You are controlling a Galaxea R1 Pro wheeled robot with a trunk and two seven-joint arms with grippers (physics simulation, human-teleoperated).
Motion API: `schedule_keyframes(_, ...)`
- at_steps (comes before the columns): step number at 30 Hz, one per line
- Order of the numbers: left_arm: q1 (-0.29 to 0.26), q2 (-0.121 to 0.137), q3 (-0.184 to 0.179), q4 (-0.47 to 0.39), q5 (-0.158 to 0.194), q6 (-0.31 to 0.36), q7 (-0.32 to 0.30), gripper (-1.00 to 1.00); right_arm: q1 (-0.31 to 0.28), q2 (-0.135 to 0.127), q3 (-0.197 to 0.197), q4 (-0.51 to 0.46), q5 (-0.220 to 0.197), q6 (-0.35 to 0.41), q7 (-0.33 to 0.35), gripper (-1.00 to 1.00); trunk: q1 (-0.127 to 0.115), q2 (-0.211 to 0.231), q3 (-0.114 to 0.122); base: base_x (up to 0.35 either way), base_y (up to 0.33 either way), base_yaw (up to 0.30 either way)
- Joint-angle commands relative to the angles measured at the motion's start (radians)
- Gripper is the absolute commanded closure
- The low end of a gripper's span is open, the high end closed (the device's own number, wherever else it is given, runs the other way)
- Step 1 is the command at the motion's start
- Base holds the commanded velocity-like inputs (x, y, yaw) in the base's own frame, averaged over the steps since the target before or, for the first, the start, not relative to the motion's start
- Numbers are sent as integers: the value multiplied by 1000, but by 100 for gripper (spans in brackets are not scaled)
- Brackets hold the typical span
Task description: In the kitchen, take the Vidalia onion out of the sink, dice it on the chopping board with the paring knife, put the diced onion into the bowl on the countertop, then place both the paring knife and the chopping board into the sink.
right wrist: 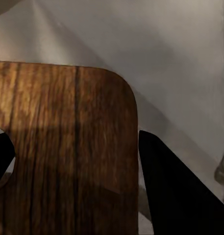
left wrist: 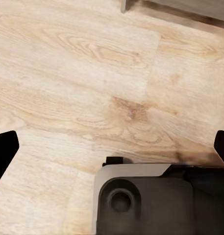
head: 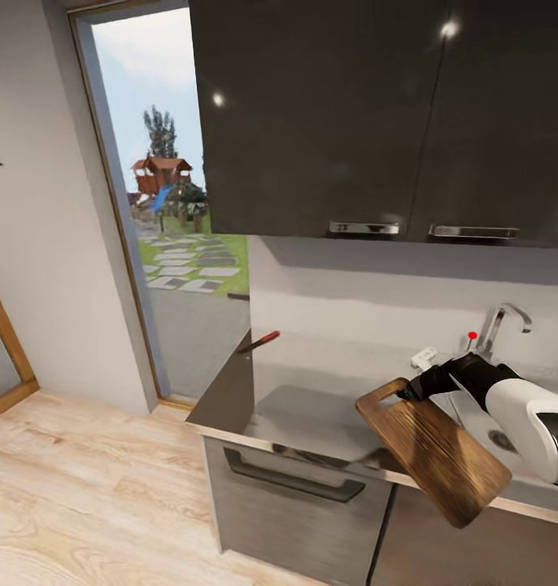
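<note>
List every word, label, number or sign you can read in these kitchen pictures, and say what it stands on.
None: no readable text shows on the wall cabinets, the chopping board, the countertop or the tap.

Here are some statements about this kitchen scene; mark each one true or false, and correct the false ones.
1. The right gripper holds the chopping board by its handle end. True.
2. The chopping board lies flat inside the sink. False: it is lifted and tilted, with its far end hanging over the front edge of the countertop.
3. The paring knife lies on the countertop, near its left end by the wall. True.
4. The left gripper holds the paring knife. False: in the left wrist view its fingers are wide apart over the wooden floor, with nothing between them.
5. The tap has a blue knob. False: the knob is red.
</note>
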Motion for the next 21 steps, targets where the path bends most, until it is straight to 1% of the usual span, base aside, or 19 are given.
schedule_keyframes(1, 0, 0, 0, 13, 5, -3, 0, -100, 0, 0, 5, -2, -5, 7, 1, 100, 0, -1, 1, 0, 0, -214)
schedule_keyframes(4, 0, 0, 0, 68, 4, -3, 0, -100, 0, -1, 5, -2, -5, 7, 1, 100, 0, -1, 4, 0, 0, -214)
schedule_keyframes(6, 0, 0, -1, 86, 4, -3, 0, -100, 0, 0, 5, -2, -5, 7, 1, 100, 0, -1, 7, 0, 0, -214)
schedule_keyframes(13, 0, 0, -1, 116, 6, -1, 1, -100, 0, 2, 6, -1, -5, 7, 1, 100, 0, -1, 15, 0, 0, -214)
schedule_keyframes(21, 0, 0, -4, 177, 7, -1, 1, -100, 0, 5, 8, -1, -5, 7, 1, 100, 0, -1, 24, 0, 0, -214)
